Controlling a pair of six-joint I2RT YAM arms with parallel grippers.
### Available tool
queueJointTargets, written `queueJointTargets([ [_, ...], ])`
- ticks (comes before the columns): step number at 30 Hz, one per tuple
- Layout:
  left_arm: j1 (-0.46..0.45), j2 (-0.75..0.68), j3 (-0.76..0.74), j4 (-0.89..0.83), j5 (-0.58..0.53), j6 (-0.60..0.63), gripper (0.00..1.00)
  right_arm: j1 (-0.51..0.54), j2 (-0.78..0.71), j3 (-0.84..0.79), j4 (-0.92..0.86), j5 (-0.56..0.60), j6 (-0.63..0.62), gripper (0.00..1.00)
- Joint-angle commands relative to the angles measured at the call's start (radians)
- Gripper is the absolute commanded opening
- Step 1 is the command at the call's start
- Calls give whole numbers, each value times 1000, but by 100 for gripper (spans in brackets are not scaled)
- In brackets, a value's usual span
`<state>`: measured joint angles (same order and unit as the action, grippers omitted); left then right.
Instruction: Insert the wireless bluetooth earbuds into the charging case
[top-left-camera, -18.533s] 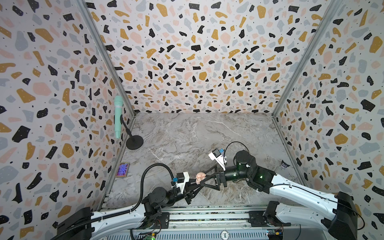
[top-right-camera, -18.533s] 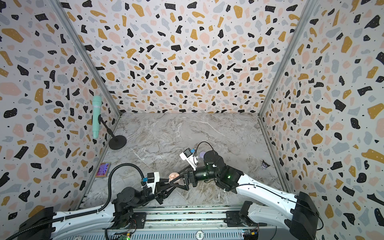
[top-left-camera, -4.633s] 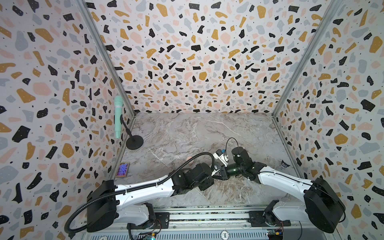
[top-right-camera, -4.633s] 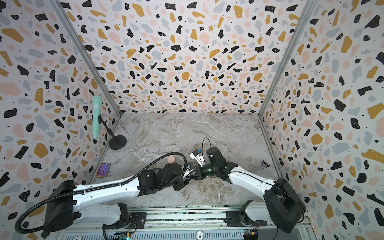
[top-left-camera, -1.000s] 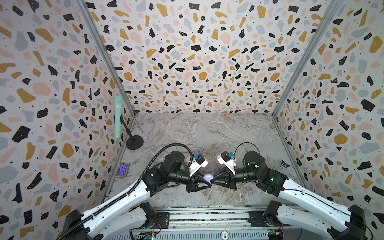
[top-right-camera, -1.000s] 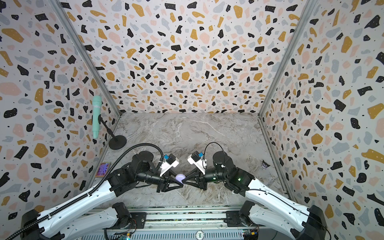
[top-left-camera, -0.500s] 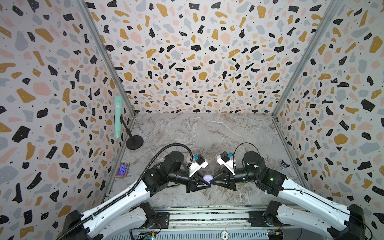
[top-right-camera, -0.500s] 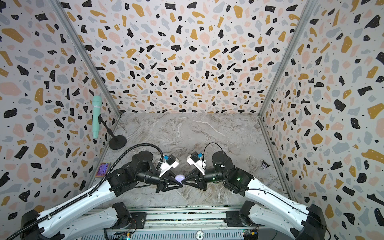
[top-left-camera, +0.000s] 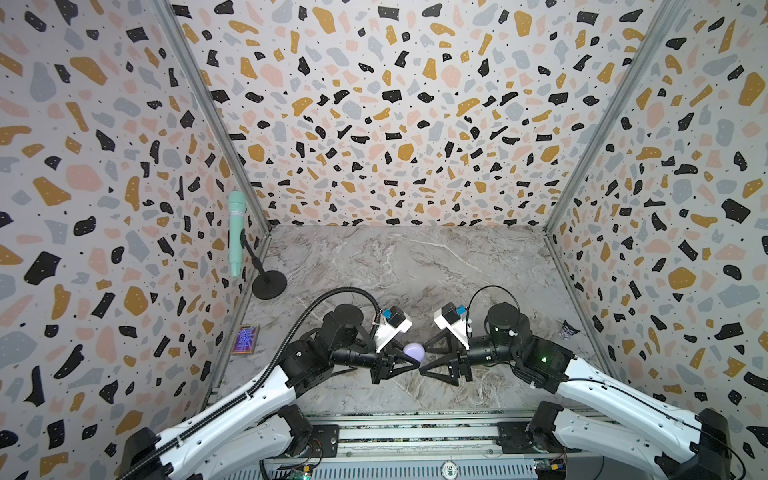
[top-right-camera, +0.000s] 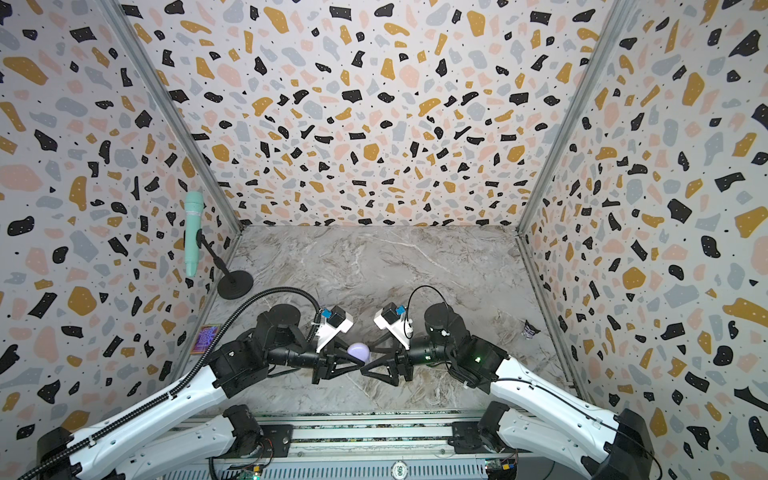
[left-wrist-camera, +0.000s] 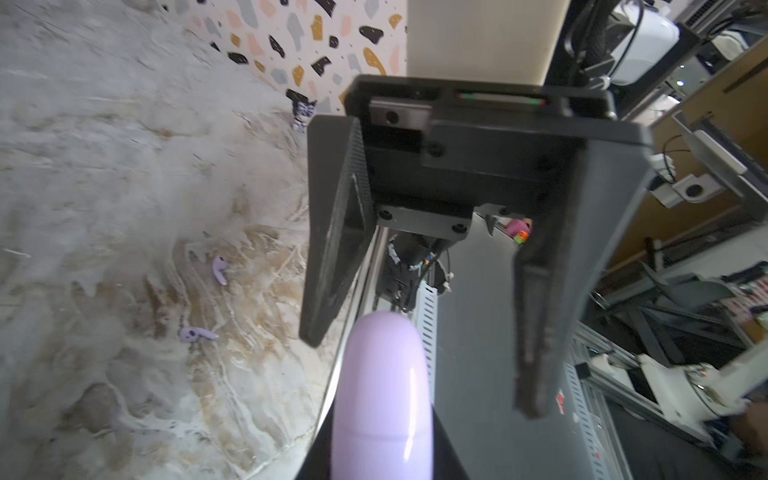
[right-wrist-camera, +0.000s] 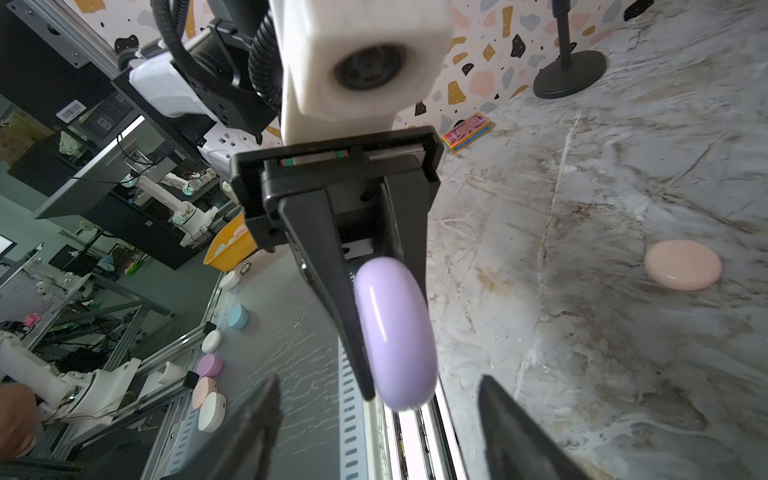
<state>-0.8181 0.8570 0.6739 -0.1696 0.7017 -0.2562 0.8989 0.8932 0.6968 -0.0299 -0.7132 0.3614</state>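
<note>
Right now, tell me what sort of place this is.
Most likely a robotics lab test booth: terrazzo-print walls box in a marble-look tabletop, two white arms sit on a metal rail, and the right wrist view shows more white arms and desks beyond.

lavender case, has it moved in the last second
Yes, a little. In a top view the lavender case has moved slightly back and to the left, level with and to the right of the small colourful box, with the left pincer shut on it.
</note>
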Motion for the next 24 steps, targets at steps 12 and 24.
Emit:
queueJointTargets([
  [12,2,-214,-305,567,-192,141,0,70,-79,61,-45,157,-51,99],
  [24,-9,-353,-477,718,-122,164,0,324,27,145,-114,714,-220,99],
])
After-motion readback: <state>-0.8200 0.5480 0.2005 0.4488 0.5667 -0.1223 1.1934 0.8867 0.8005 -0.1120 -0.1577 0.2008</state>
